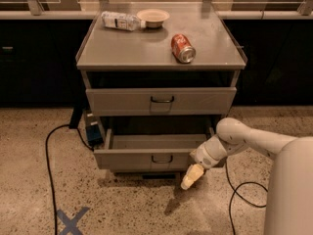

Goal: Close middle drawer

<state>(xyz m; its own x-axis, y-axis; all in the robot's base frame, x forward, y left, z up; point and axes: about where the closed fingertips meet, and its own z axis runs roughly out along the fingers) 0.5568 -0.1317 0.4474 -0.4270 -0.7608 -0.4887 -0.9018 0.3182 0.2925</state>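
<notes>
camera view: hand (190, 177) front-right of middle drawer (132, 158)

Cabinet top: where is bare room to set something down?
The cabinet top is bare across its front left, bordered by the bottle and bowl behind and the soda can on the right. The back left is crowded. The open middle drawer looks bare inside; the gripper hangs by its front right corner.

The floor (132, 207) is speckled, tan and brown. A blue tape X (71, 221) is stuck on it at the front left. A black cord (48, 170) runs across it on the left. A grey cabinet (156, 53) stands in the middle, with a long dark counter (34, 58) behind. The light is dim and warm. The gripper (191, 176) hangs low, just in front of the cabinet.
</notes>
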